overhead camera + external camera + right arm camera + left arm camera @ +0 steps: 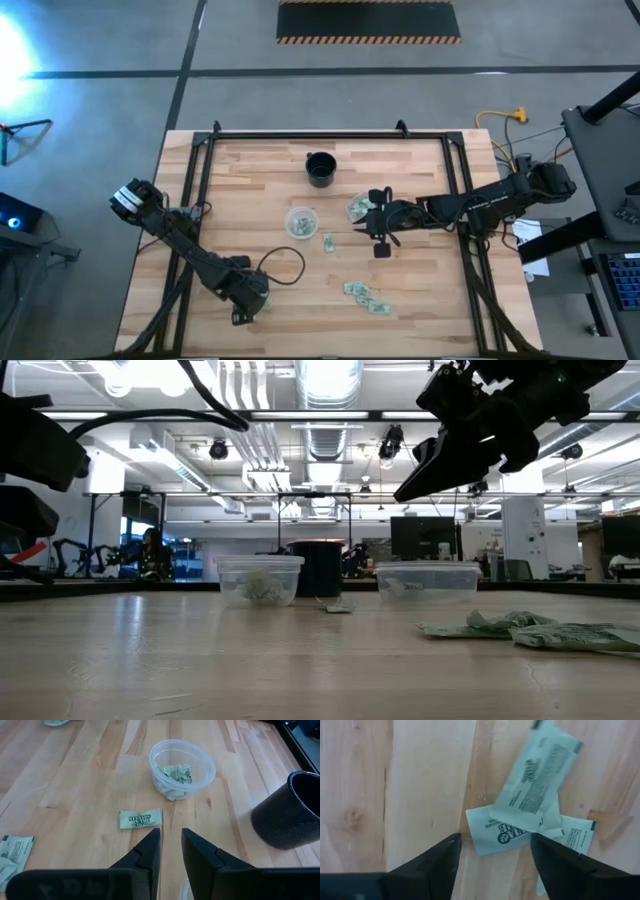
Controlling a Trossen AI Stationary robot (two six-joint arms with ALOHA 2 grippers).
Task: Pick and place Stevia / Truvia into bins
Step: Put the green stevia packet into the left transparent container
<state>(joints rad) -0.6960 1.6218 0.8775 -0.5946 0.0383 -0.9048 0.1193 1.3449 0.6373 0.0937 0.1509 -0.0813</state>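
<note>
Looking down from high up: black cup at the far middle of the table. Nearer than the black cup, one clear bin and a second clear bin off to its right, both holding packets. Single packet just beside the first bin. Loose pile of packets well nearer still. Right gripper hanging beside the second bin. Left gripper low, far nearer than the black cup.

Peeking level across the table: both bins in front of the black cup, right gripper up in the air.

Peering past the left fingers: spread wide, nothing pinched, above crossed packets.

Peering past the right fingers: close together, small gap, nothing pinched, one packet just beyond, then the first bin, black cup off to one side.
</note>
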